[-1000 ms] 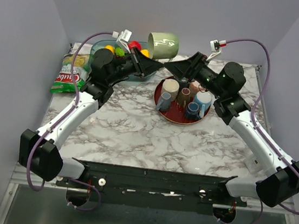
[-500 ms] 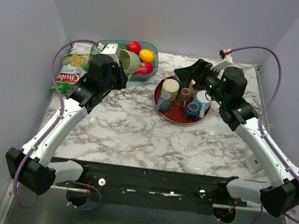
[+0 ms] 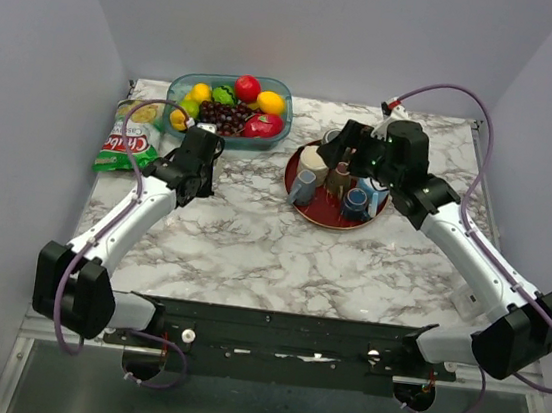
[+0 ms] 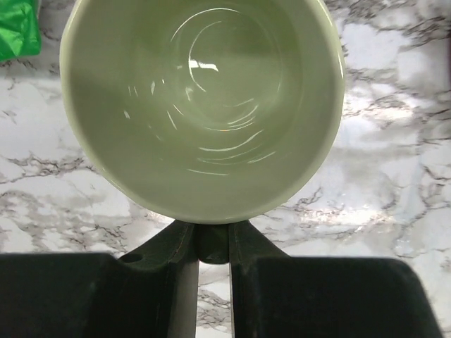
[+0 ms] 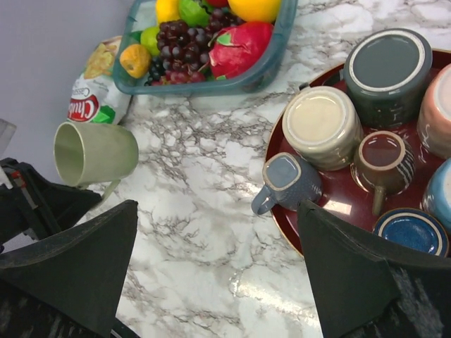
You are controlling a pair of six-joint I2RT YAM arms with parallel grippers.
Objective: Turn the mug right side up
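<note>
Pale-green mug (image 4: 204, 105) sits tilted, mouth mostly up, over the marble table (image 4: 394, 141), handle (image 4: 212, 248) pinched in the left gripper (image 4: 211, 238); the right gripper (image 5: 215, 208) gapes empty. Best roll the wrist until its base lands flat.

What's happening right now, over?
Left fingers shut on mug handle. Right fingers open, near tray. Table under mug bare.

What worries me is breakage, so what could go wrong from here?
1. The left hand grips the green mug only by its thin handle, mug tilted; it could pivot or slip onto the marble table.
2. The open right hand hangs over the tray of cups; a careless move might knock one over.
</note>
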